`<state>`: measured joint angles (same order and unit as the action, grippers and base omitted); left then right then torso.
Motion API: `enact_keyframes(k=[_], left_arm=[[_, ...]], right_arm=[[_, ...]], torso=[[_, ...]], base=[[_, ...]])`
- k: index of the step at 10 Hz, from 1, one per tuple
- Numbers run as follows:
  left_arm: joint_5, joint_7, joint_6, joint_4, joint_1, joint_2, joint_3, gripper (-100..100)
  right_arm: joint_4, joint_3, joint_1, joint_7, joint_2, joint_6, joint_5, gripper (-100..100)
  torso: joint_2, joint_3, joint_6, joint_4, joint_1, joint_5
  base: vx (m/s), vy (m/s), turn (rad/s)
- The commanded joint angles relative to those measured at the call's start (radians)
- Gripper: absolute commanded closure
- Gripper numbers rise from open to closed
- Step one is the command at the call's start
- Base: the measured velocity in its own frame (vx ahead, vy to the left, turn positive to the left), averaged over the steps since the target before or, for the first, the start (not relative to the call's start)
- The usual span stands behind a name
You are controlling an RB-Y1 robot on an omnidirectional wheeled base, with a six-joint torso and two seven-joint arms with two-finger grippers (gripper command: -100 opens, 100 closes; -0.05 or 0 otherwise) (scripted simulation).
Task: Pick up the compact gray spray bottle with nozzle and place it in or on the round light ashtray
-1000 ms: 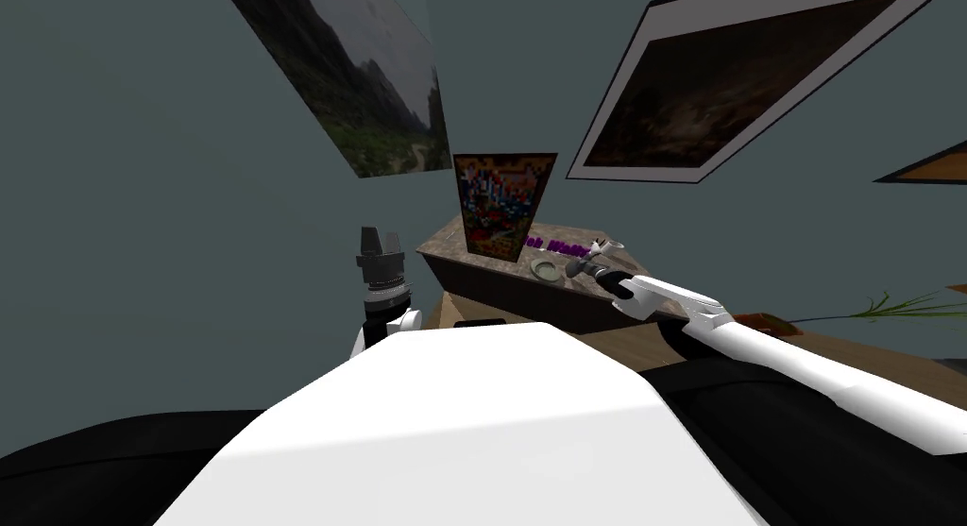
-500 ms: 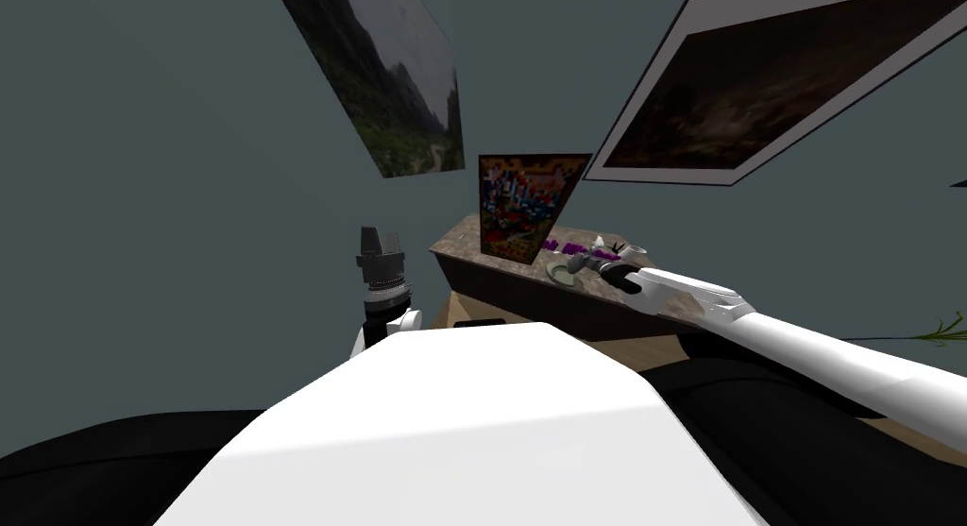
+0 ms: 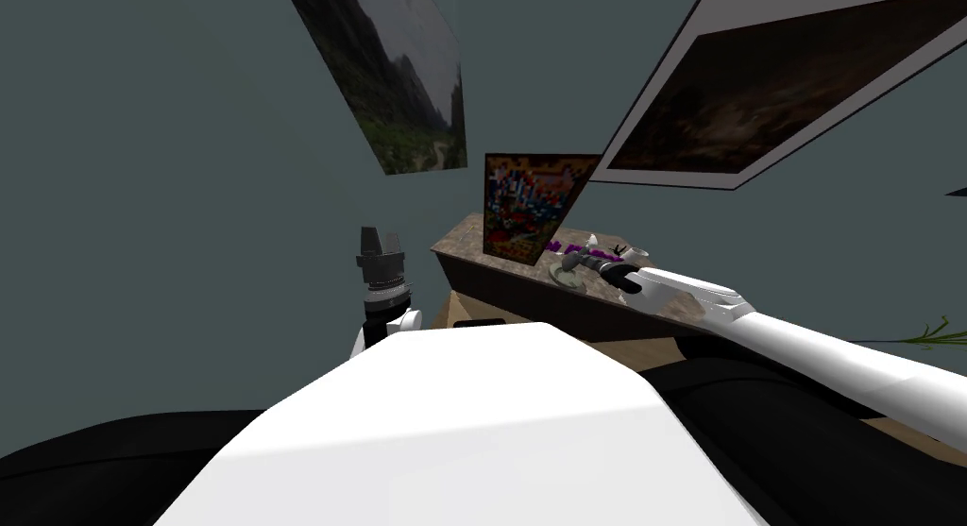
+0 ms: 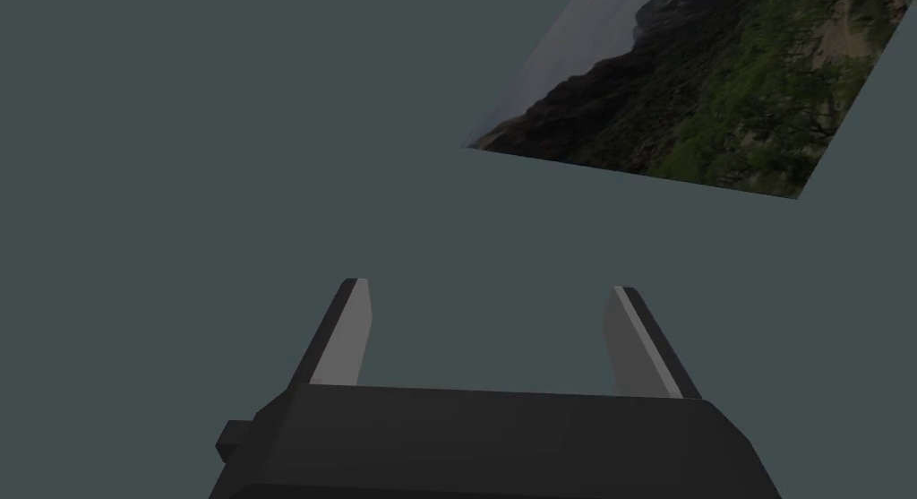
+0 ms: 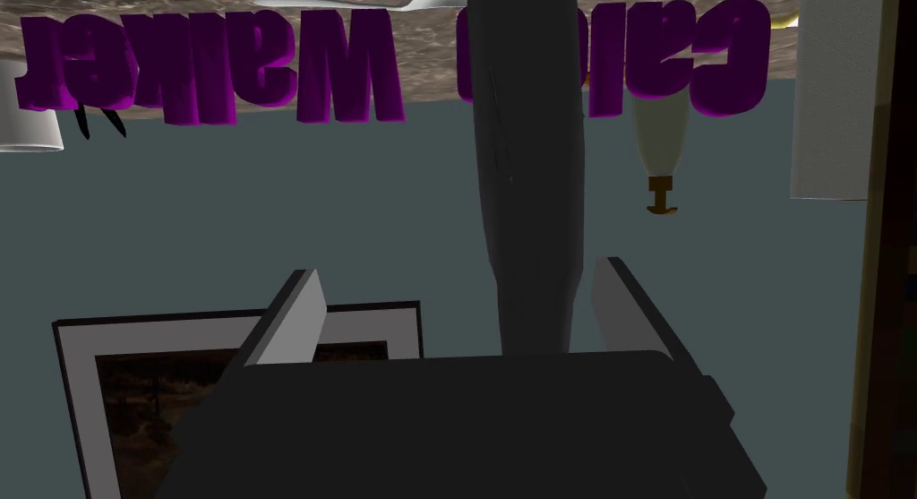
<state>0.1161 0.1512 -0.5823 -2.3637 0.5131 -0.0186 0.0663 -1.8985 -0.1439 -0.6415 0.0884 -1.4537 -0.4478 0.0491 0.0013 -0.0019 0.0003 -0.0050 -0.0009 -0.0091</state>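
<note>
Head view: the right gripper point(image 3: 578, 260) hangs over the stone-topped cabinet point(image 3: 467, 246), just right of the frame's centre, above the round pale ashtray point(image 3: 565, 279). In the right wrist view its fingers stand wide apart. The dark grey spray bottle point(image 5: 528, 180) is between them, near one finger and clear of the other. The left gripper point(image 3: 381, 237), left of centre, is raised with its fingers spread.

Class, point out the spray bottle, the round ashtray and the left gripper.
spray bottle point(image 5: 528, 207), right wrist view, middle of its dark grey body.
round ashtray point(image 3: 567, 281), head view, its light near rim.
left gripper point(image 4: 488, 288), left wrist view, midway between its fingertips.
</note>
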Motion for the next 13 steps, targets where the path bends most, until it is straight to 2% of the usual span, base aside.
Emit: enact_keyframes(k=[1, 2, 3, 4, 12, 13], left_arm=[[0.000, 0.000, 0.000, 0.000, 0.000, 0.000, 0.000, 0], [0.000, 0.000, 0.000, 0.000, 0.000, 0.000, 0.000, 0], [0.000, 0.000, 0.000, 0.000, 0.000, 0.000, 0.000, 0], [0.000, 0.000, 0.000, 0.000, 0.000, 0.000, 0.000, 0], [0.000, 0.000, 0.000, 0.000, 0.000, 0.000, 0.000, 0], [0.000, 0.000, 0.000, 0.000, 0.000, 0.000, 0.000, 0]], right_arm=[[0.000, 0.000, 0.000, 0.000, 0.000, 0.000, 0.000, -100], [0.000, 0.000, 0.000, 0.000, 0.000, 0.000, 0.000, 0], [-0.040, -0.024, -0.012, 0.017, -0.050, -0.026, -0.026, -100], [-0.040, -0.024, -0.012, 0.017, -0.052, -0.026, -0.026, -100], [-0.196, -0.122, -0.061, 0.087, -0.257, -0.134, -0.131, -100], [-0.185, -0.114, -0.057, 0.081, -0.240, -0.125, -0.121, -100]], torso=[[0.000, 0.000, 0.000, 0.000, 0.000, 0.000], [0.000, 0.000, 0.000, 0.000, 0.000, 0.000], [0.000, 0.000, 0.001, 0.000, -0.001, 0.000], [0.000, 0.000, 0.001, 0.000, -0.002, 0.000], [0.000, 0.000, 0.001, 0.000, -0.003, 0.000], [0.000, 0.000, 0.001, 0.000, -0.003, 0.000]], base=[[0.000, 0.000, 0.000], [0.000, 0.000, 0.000], [0.012, -0.020, -0.123], [0.017, -0.026, -0.097], [0.016, -0.030, -0.100], [0.008, -0.013, -0.018]])
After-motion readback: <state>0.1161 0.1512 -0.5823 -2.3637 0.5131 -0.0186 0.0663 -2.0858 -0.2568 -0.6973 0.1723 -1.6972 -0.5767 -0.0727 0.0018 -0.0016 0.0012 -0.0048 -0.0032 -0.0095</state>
